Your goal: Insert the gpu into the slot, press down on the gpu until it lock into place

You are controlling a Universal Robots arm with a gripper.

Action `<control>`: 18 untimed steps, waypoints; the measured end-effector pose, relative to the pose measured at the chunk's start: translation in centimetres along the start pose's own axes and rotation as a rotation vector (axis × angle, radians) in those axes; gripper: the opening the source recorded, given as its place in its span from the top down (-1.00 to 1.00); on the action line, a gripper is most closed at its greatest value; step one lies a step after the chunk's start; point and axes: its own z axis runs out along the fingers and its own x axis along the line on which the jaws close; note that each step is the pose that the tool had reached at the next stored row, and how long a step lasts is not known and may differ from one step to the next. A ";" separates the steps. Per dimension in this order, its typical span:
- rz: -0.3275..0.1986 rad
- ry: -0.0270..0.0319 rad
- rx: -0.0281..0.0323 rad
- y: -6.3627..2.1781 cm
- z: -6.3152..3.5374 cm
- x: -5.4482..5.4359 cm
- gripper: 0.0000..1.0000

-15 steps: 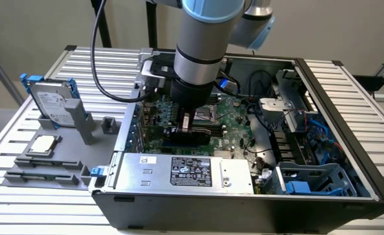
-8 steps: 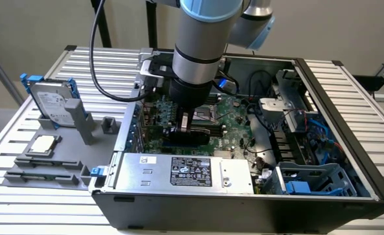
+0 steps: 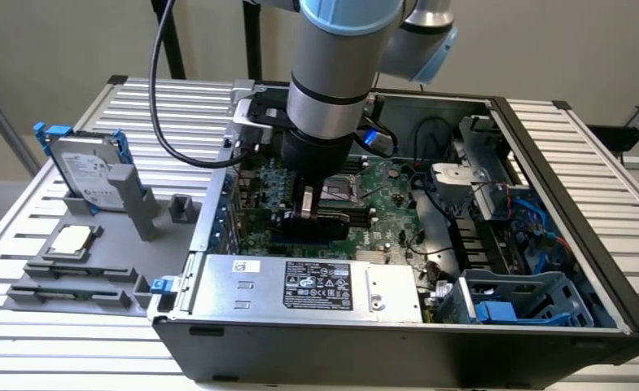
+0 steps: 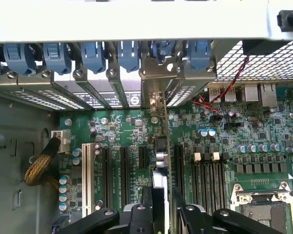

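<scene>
- The gripper (image 3: 308,212) reaches straight down into the open case (image 3: 406,358); its fingers are clamped on the top edge of the gpu (image 3: 319,228); the card stands upright on the green motherboard (image 3: 390,204).
- Room around the card is tight. The silver power-supply box (image 3: 308,285) lies near it on the viewer's side; the processor socket (image 3: 347,183) is just to the exterior view's right; the case walls close in all round.
- The wrist view looks down on the gripper (image 4: 161,207) with a finger (image 4: 144,207) on each side of the gpu (image 4: 161,161), which is seen edge-on as a thin line. Its metal bracket (image 4: 154,80) sits against the rear wall among the blue clips (image 4: 93,53); the slot cannot be made out beneath the card; a black expansion slot (image 4: 178,165) runs just beside it.
- The exterior view takes in the slatted table (image 3: 69,350) beside the case; on it are one hard drive (image 3: 85,175) standing in a holder, one processor chip (image 3: 72,240) and two flat grey holders (image 3: 67,281).
- Counted in the wrist view: seven blue clips, one of them cut by the frame edge; four black expansion slots; one white slot (image 4: 85,175); one processor socket (image 4: 261,204).
</scene>
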 end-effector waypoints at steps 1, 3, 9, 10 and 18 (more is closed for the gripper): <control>0.000 0.0000 0.0000 -0.01 0.00 0.0 0.47; 0.001 -0.0001 -0.0005 -0.02 0.01 0.0 0.47; 0.006 -0.0004 -0.0058 -0.11 0.16 0.3 0.47; 0.007 -0.0002 -0.0066 -0.14 0.19 0.3 0.47; 0.007 -0.0004 -0.0086 -0.37 0.42 0.3 0.47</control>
